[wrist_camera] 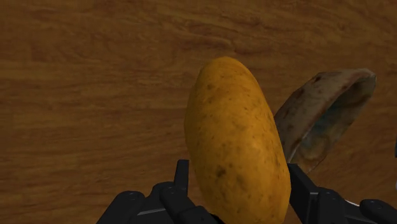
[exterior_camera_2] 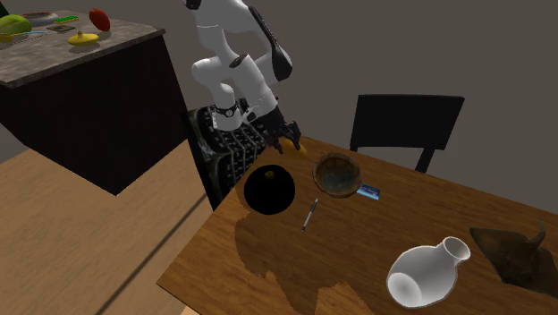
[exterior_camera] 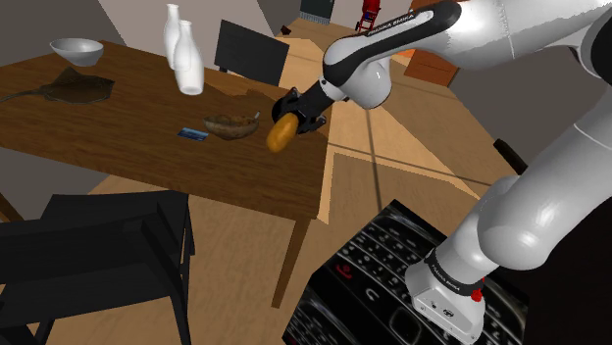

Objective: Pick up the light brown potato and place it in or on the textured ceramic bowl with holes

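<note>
An orange-brown potato [wrist_camera: 236, 137] hangs clasped between the two black fingers of my gripper [wrist_camera: 238, 197], lifted above the wooden table [wrist_camera: 95, 95]. From the shoulder view the potato [exterior_camera: 281, 133] sticks out of the gripper [exterior_camera: 291, 120] just to the right of the mottled brown bowl [exterior_camera: 231, 125]. The bowl's rim [wrist_camera: 324, 108] curves right beside the potato in the wrist view. In the second exterior view the gripper [exterior_camera_2: 288, 140] holds the potato [exterior_camera_2: 300, 148] a little left of the bowl [exterior_camera_2: 337, 173].
On the table lie a blue card [exterior_camera: 193, 134], a pen [exterior_camera_2: 309, 215], a black sphere [exterior_camera_2: 270, 191], white vases [exterior_camera: 188, 65], a grey bowl [exterior_camera: 76, 49] and a dark ray-shaped object [exterior_camera: 74, 90]. Black chairs [exterior_camera: 93, 260] stand around it.
</note>
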Tool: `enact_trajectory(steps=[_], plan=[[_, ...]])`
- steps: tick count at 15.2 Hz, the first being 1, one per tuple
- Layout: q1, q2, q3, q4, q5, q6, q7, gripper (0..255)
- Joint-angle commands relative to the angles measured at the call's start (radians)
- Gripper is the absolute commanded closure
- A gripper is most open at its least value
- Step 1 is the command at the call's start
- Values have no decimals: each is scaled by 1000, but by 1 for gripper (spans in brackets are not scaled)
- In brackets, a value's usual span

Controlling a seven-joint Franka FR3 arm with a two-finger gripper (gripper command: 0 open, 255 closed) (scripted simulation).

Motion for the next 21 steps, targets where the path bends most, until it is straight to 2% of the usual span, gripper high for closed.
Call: enact_trajectory(steps=[1, 10, 18, 21], plan=[[-4, -19, 0, 6, -37, -21, 38, 255], [-29, -92, 3, 44, -156, -120, 157, 255], [-48, -138, 7, 93, -226, -208, 231, 255], [-40, -32, 28, 209, -252, -204, 279, 255]])
